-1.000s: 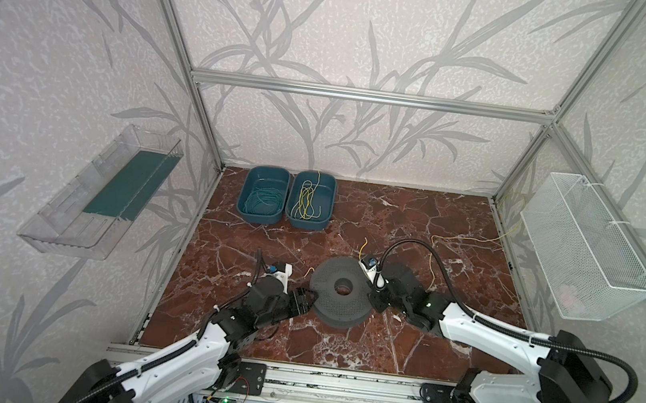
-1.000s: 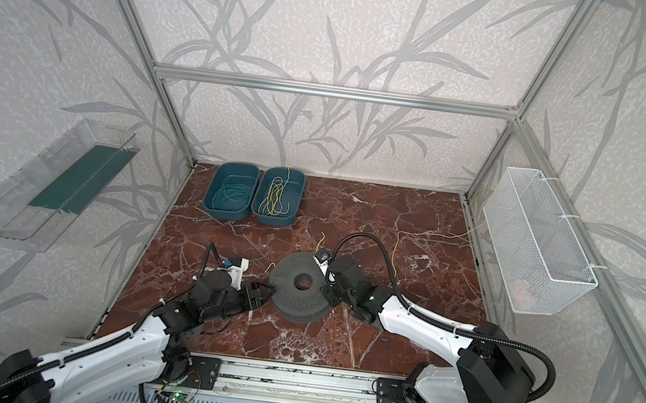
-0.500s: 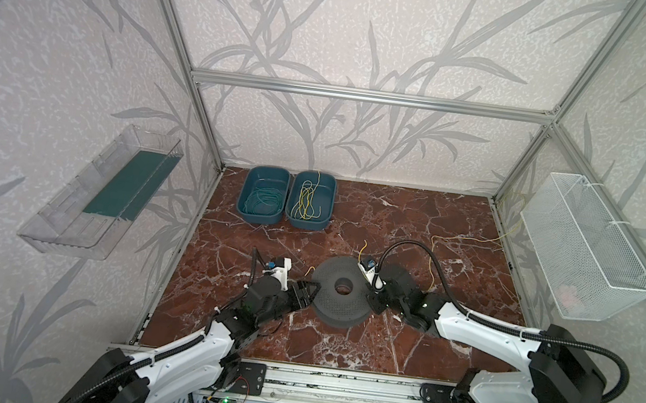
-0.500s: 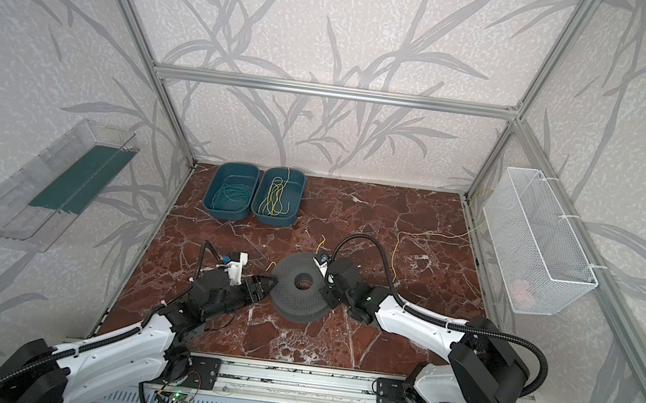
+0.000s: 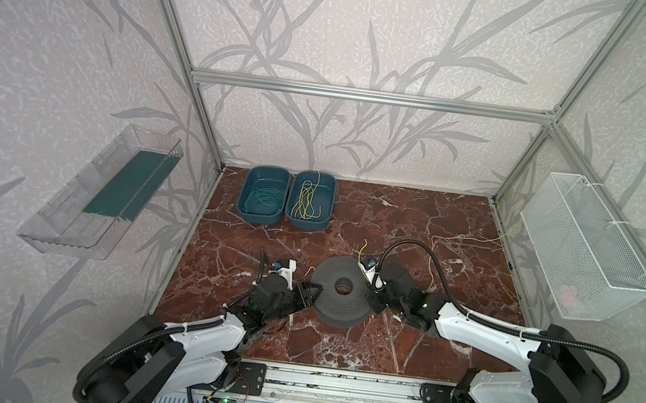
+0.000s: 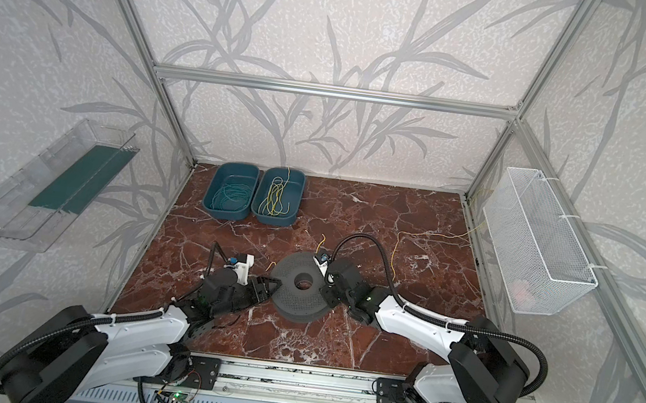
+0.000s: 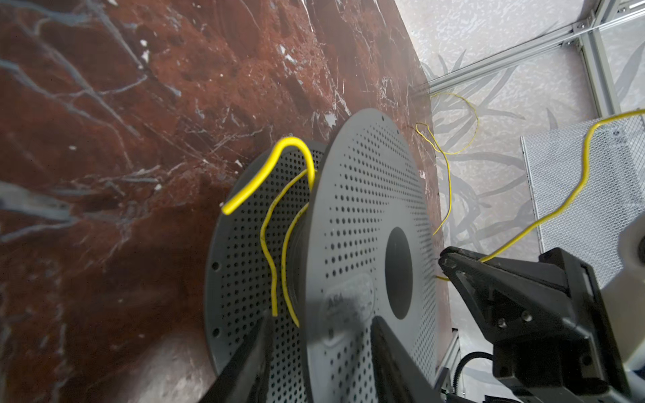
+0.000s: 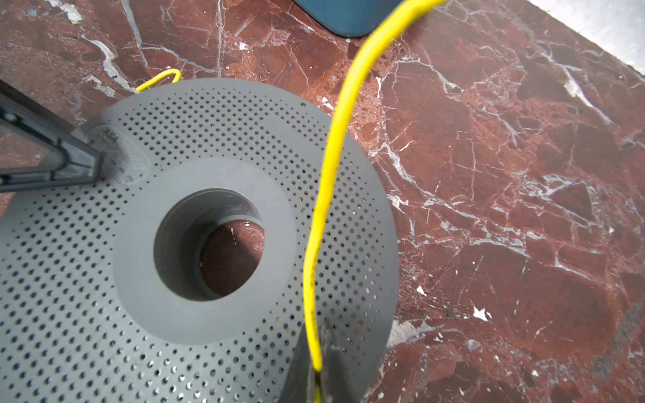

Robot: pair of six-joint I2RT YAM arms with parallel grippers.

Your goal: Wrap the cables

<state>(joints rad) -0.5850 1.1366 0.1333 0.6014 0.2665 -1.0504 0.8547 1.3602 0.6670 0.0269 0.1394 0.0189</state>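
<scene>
At the centre of the marble table, the yellow cable lies in a few loose turns on the core of the grey perforated spool, between its two flanges. One free end curls out past the rim. The spool lies flat, hole upward.

We find the right gripper at the spool rim on its own side, jaws closed together on the cable. From there the strand trails across the table toward the white mesh basket on the side wall.

The left gripper meets the opposite rim with its jaws apart, one finger above the upper flange and one below it. A gap shows beside the lower finger.

In both top views the black hose of the right arm arches across the trailing slack.

At the rear, a teal bin holds teal-green wires. Just beside it, a second teal bin holds more yellow strands. A clear tray hangs on the opposite wall.
</scene>
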